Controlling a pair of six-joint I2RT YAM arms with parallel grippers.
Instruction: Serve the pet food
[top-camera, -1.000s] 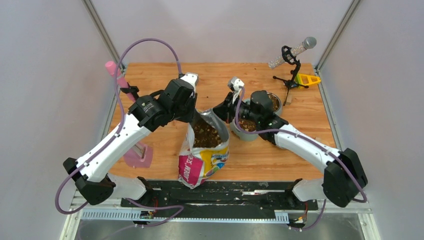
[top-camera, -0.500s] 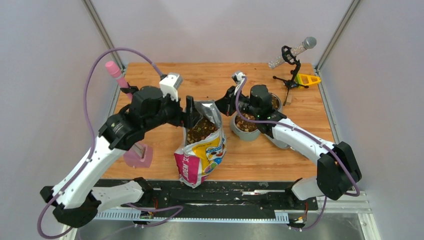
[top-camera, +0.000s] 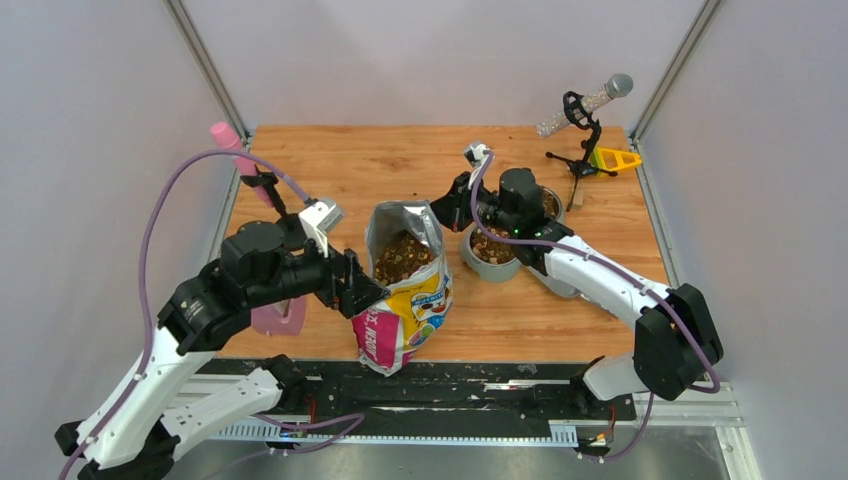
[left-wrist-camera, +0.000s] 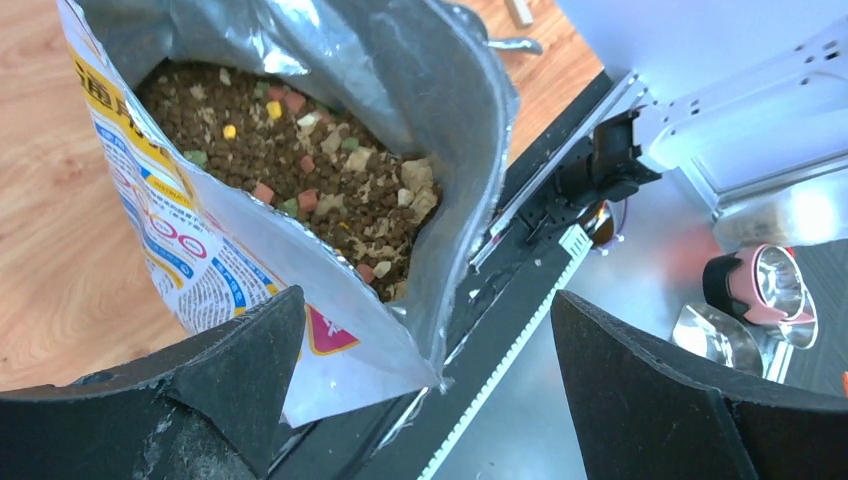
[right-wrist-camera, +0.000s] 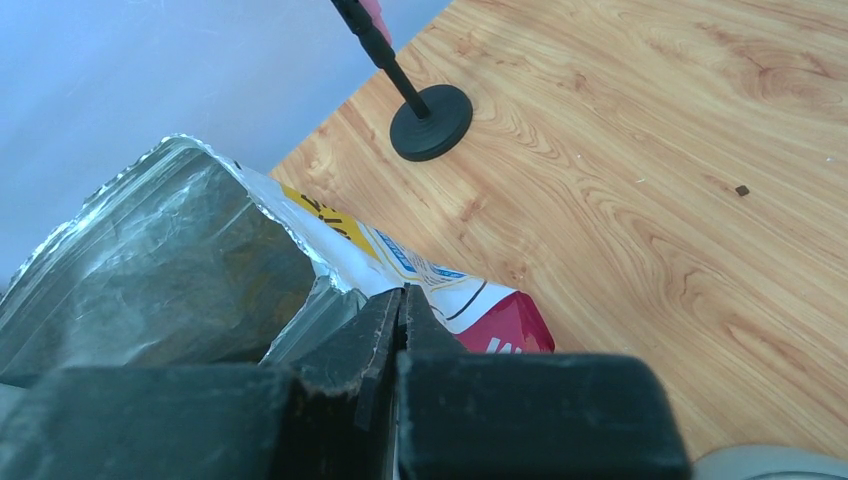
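The pet food (top-camera: 400, 256) fills an open cartoon-printed bag (top-camera: 405, 315) standing mid-table; the left wrist view looks down on the brown kibble with coloured bits (left-wrist-camera: 300, 170) inside the silver lining (left-wrist-camera: 420, 70). My left gripper (top-camera: 360, 286) hangs open by the bag's near-left side, jaws wide with the bag's upper edge between them, untouched (left-wrist-camera: 428, 298). My right gripper (top-camera: 441, 212) is shut on the bag's far-right rim; the right wrist view shows it (right-wrist-camera: 403, 296) pinched at the foil edge (right-wrist-camera: 180, 250). A grey bowl (top-camera: 476, 262) holding kibble sits right of the bag.
A second bowl (top-camera: 556, 210) lies behind the right arm. A pink block (top-camera: 276, 312) and a pink-tipped stand (top-camera: 226, 136) are at the left, a microphone stand (top-camera: 585, 110) and a yellow piece (top-camera: 613, 158) at the far right. The stand's black base (right-wrist-camera: 432, 121) sits on the wood.
My left gripper has opened, let go of the bag's left rim and drawn back toward the near left. The bag stays upright; the right gripper keeps its hold.
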